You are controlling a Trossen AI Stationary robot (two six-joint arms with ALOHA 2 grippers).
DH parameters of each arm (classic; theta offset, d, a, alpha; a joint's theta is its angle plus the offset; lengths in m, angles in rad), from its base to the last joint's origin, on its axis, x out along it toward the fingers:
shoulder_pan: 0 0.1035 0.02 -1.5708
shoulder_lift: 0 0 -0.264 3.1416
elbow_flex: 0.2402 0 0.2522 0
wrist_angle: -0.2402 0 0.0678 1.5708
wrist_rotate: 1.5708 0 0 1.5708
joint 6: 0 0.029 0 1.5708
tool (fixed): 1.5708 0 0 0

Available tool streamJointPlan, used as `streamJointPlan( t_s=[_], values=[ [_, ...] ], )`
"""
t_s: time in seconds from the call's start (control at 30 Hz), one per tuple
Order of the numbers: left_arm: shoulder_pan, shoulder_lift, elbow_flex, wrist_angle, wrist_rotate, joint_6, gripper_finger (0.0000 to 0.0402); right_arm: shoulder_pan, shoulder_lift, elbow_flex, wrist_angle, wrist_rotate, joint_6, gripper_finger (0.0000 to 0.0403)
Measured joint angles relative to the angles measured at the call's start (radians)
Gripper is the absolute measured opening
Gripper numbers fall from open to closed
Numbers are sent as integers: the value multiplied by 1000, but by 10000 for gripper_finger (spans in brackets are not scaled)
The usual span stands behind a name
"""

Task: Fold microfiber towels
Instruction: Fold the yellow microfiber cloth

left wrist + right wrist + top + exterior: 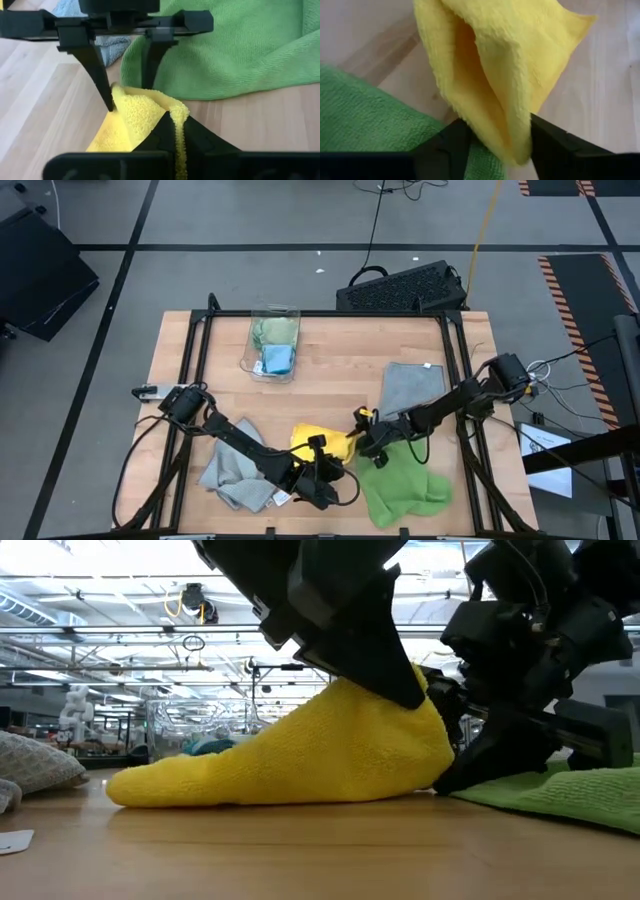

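Both arms on the yellow towel [322, 442], front-centre of the table [330, 340]. Left gripper [322, 470] pinched closed on one edge. Right gripper [365, 442] has cloth between its jaws at the same end; can't tell if it's clamped.

Rest unfolded: bright green towel [405, 485] touching the yellow on its right, grey towel [412, 388] behind that, second grey towel [235, 475] left of yellow. Two more in the clear bin [274, 342] at the back. Task early.
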Motion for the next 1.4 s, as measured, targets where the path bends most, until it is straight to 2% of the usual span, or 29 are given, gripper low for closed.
streamJointPlan(
  t_s=[0.2,0.4,0.47,0.67,0.93,1.07,1.17,1.4],
  values=[
    [-1,0,0,-21,-16,-18,18,1,-29,0,-30,-6,3,97],
    [-1,0,0,-28,-32,-19,7,9,-32,0,-22,-48,-4,22],
    [-1,0,0,-32,-48,-19,14,16,-37,0,-31,-52,-10,7],
    [-2,-26,-1,-45,-74,38,7,23,-191,0,-182,-6,12,6],
    [19,-126,0,-105,-201,211,17,1,-469,0,-377,3,123,3],
    [64,-175,0,-126,-209,273,7,-17,-596,1,-446,80,154,3],
    [117,-201,0,-129,-211,318,16,-60,-663,0,-435,127,137,3],
    [238,-287,0,-156,-192,343,8,-229,-766,0,-416,122,79,2]
  ],
)
